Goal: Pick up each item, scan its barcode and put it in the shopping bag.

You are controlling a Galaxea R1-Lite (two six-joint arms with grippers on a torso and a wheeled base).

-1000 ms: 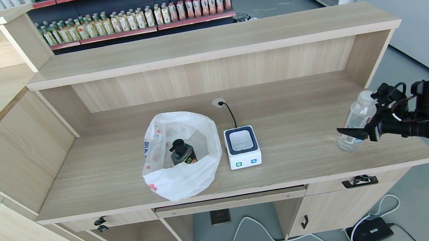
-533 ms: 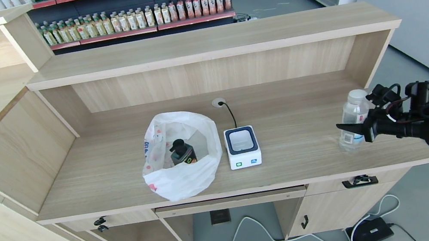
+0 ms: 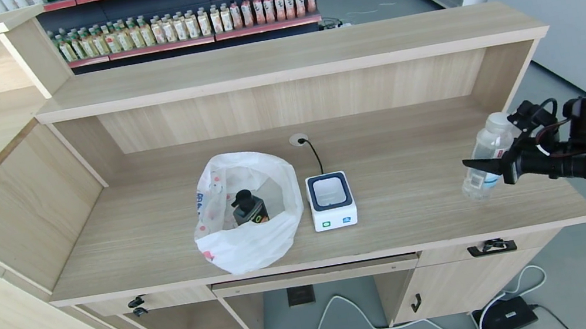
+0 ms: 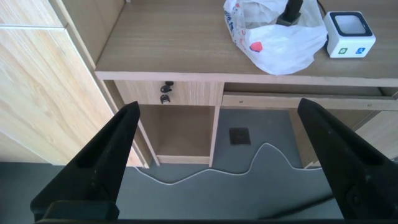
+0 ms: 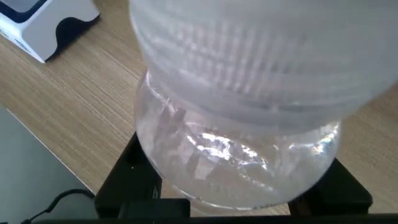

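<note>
At the right edge of the head view, the right gripper is clamping a clear water bottle, which is tilting above the counter. Being slick plastic, it could twist or slip loose on the way to the scanner. The left gripper is hanging open and empty.

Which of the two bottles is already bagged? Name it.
The dark black-capped bottle inside the shopping bag; the clear bottle is held by the right end effector.
</note>
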